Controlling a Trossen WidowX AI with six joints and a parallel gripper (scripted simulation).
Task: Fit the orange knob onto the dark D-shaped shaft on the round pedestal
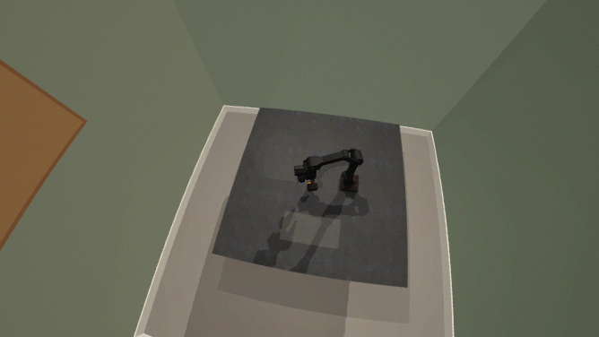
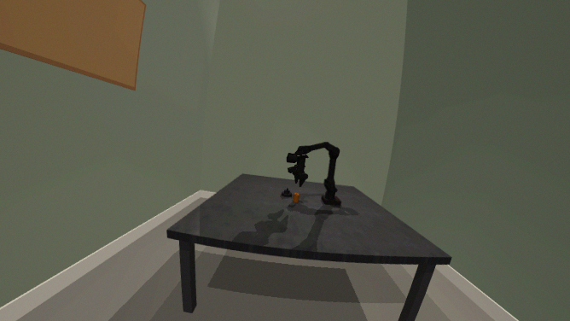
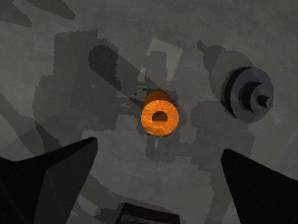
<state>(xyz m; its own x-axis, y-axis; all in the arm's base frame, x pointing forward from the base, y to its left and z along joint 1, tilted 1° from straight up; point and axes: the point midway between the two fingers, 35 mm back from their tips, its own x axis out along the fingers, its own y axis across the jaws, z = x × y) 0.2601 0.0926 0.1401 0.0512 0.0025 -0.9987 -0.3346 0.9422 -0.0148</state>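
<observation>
From the top, the knob was an orange speck, mostly hidden. The exterior view showed it upright on the worktop, below the end effector. The wrist view alone revealed its D-shaped hole (flat side and all), between wide-spread fingers, beside the pedestal.

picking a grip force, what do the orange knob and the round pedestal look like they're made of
Orange knob: probably plastic, matte; its color is bright, with fine streaks on the top face and no sharp glint.

Round pedestal: dark, dull gray, without visible grain; painted metal or plastic, I can't tell which.
</observation>
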